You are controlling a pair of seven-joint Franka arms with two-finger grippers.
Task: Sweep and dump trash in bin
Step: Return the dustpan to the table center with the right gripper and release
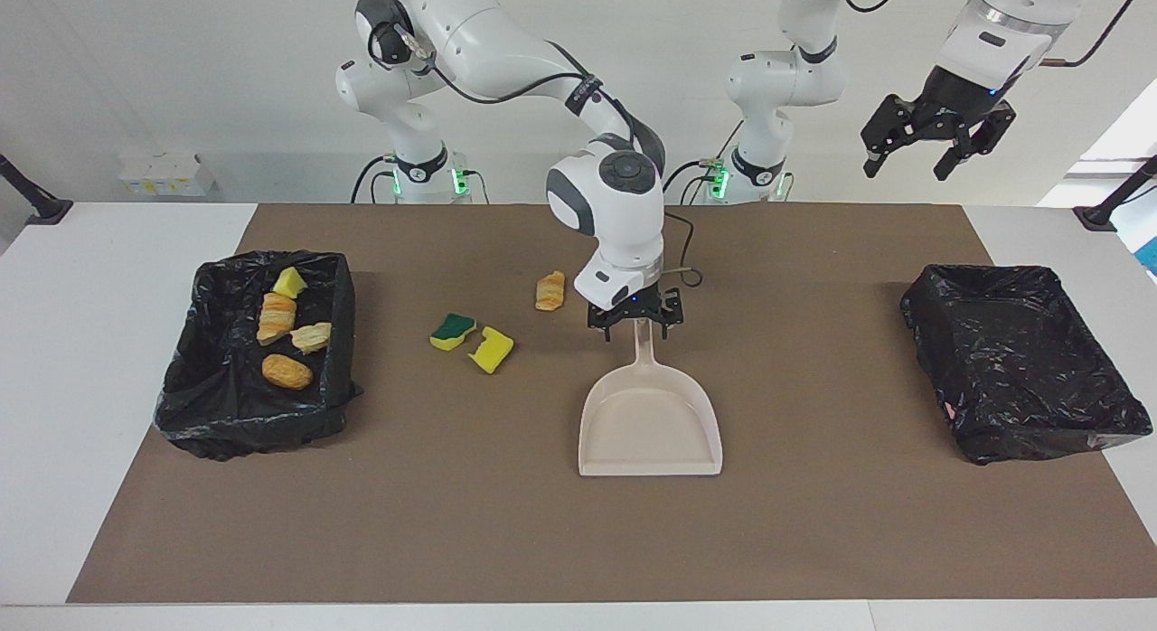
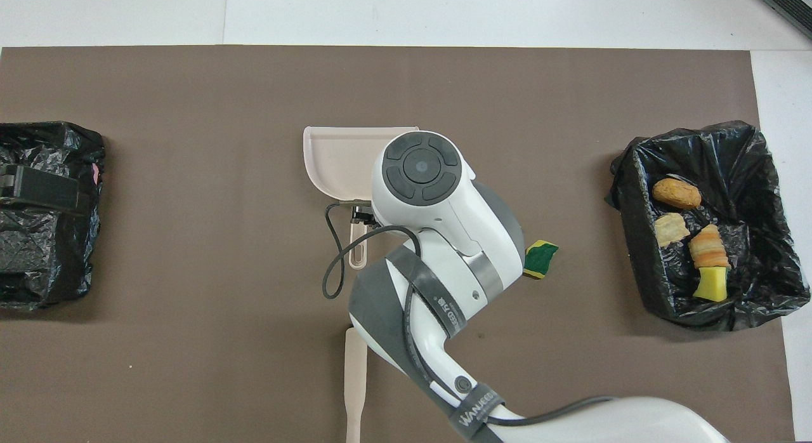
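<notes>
Dustpan (image 1: 650, 423) placement looks finished in the facing view: the pan lies flat on the brown mat (image 1: 813, 541) midway between the two bins, its handle pointing toward the robots. The right gripper (image 1: 635, 324) hangs well above the handle's end with its fingers spread and nothing held. The left gripper (image 1: 935, 147) waits high over the left arm's end of the table, fingers apart and empty. Four pieces of trash (image 1: 287, 372) lie in the filled bin (image 1: 181, 405) at the right arm's end; three are loose on the mat: a bread piece (image 1: 550, 290), a green-topped sponge (image 1: 452, 331) and a yellow sponge chunk (image 1: 491, 349) beside it. The other bin (image 1: 1121, 414) holds nothing visible.

From overhead, the right arm hides part of the pan (image 2: 333, 160) and the handle, and only the green-topped sponge (image 2: 540, 258) shows among the loose pieces. The brush's handle (image 2: 354, 392) peeks out near the robots.

Judging from this, the gripper should stay clear of the handle, without nudging the pan, and go for the brush. Sweeping should push the three pieces toward the pan's open lip with low, short strokes, since light sponge may bounce away.
</notes>
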